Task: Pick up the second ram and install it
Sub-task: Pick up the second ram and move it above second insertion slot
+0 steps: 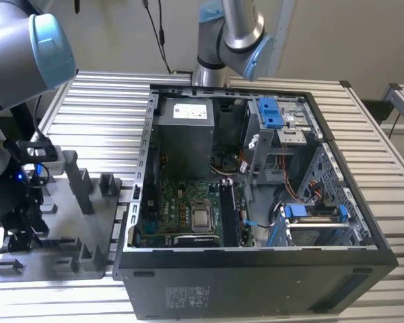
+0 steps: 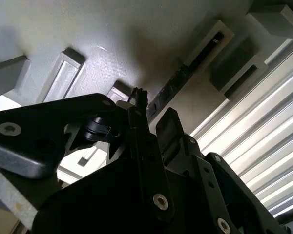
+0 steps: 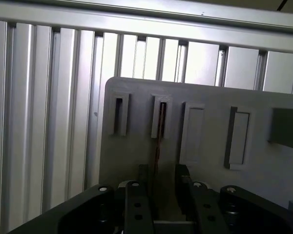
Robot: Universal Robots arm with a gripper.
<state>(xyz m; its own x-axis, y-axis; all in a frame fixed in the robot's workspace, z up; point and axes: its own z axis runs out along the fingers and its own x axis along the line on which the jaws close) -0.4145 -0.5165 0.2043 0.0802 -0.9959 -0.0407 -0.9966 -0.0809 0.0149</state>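
tool [image 3: 160,171] parted narrowly astride second ram [image 3: 157,146] | on edge in grey tray [image 3: 210,95] slot | slim side gaps

Slatted table [image 1: 101,101]: grey tray [image 1: 60,219], open computer case [image 1: 256,289].

Near end of second ram [image 3: 157,146] behind jaws

The gripper [image 3: 162,171], parted narrowly, leaves a slim gap on either side of the second ram [image 3: 159,129]. Raised tray blocks [image 3: 193,134] crowd close beside it, and bare slatted table [image 3: 39,122] lies beyond.
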